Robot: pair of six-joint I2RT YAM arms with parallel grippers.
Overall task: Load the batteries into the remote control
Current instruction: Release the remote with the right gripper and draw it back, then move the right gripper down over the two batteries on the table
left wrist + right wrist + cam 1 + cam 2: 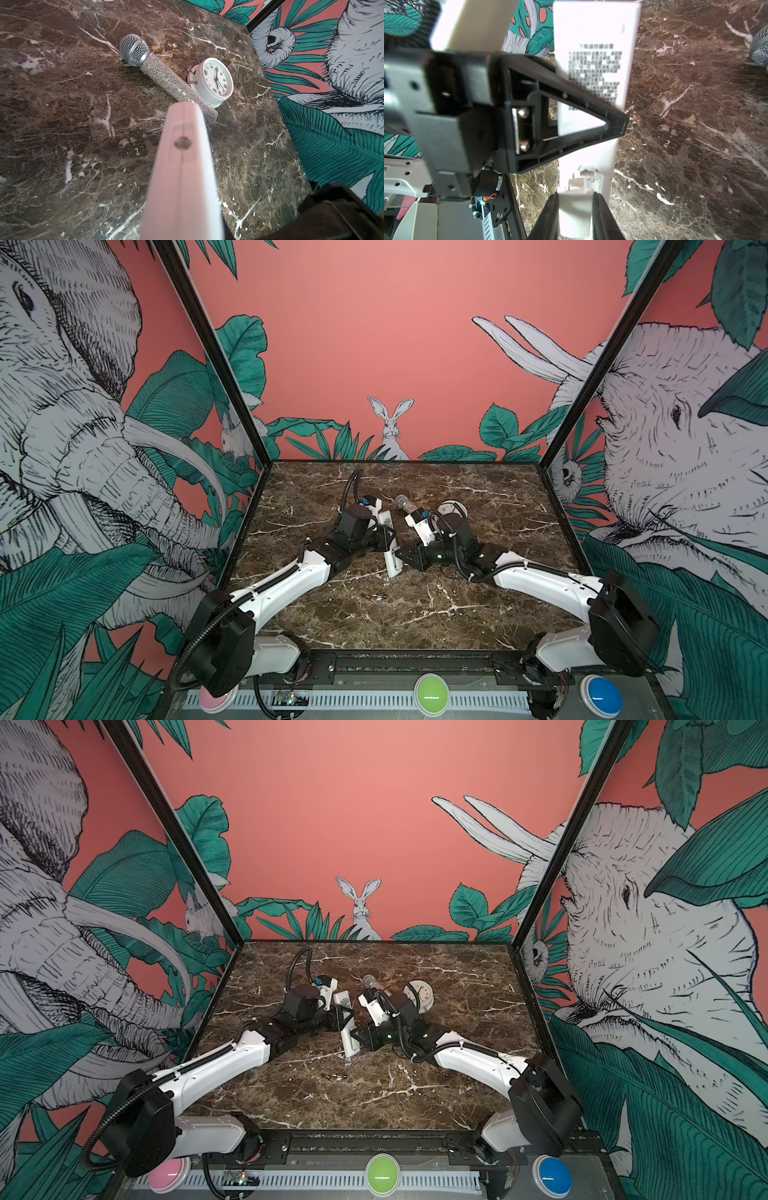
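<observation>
my left gripper (385, 540) is clenched around the middle of the remote control (391, 567), holding it over the centre of the surface (436, 614) with its printed back facing my right wrist camera; my right gripper (575, 198) has the small white battery cover between its jaws at the remote's near end. the batteries (374, 596) lie loose on the surface nearer my bases, apart from both grippers; a glittery microphone (166, 76) and a white clock (216, 80) lie just beside each other farther back.
</observation>
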